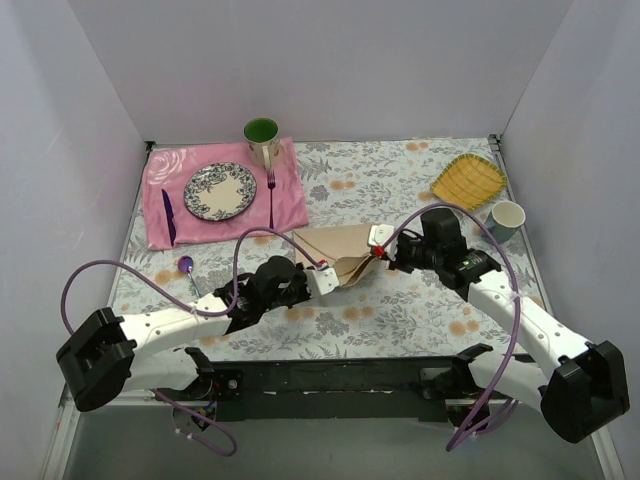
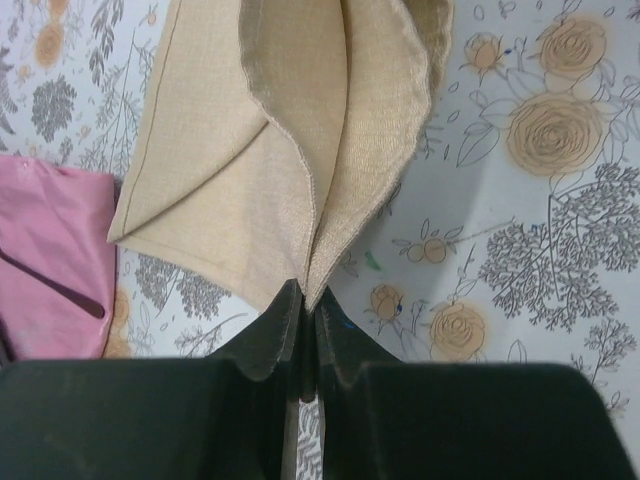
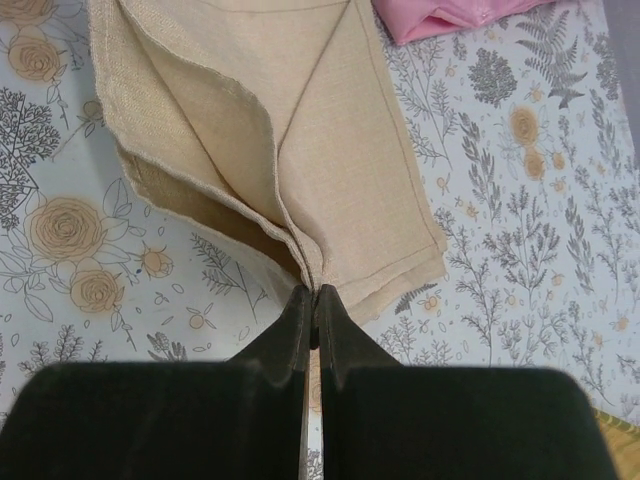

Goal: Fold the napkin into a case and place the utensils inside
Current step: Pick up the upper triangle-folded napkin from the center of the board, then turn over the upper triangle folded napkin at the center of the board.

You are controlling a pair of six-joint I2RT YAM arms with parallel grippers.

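1. Overhead: the folded napkin (image 1: 338, 252) sits mid-table (image 1: 420, 300) between both arms. The left claw (image 1: 333, 274) and the right claw (image 1: 379, 249) each pinch it. The spoon (image 1: 186, 266) lies well apart, at left.
2. Left wrist: the left claw (image 2: 303, 300) is clamped on a napkin (image 2: 280, 150) corner.
3. Right wrist: the right claw (image 3: 313, 298) is clamped on gathered napkin (image 3: 300, 130) layers.

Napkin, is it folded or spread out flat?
Folded, though loosely. The napkin shows several layers doubled over each other, and the left gripper and right gripper each pinch an edge.
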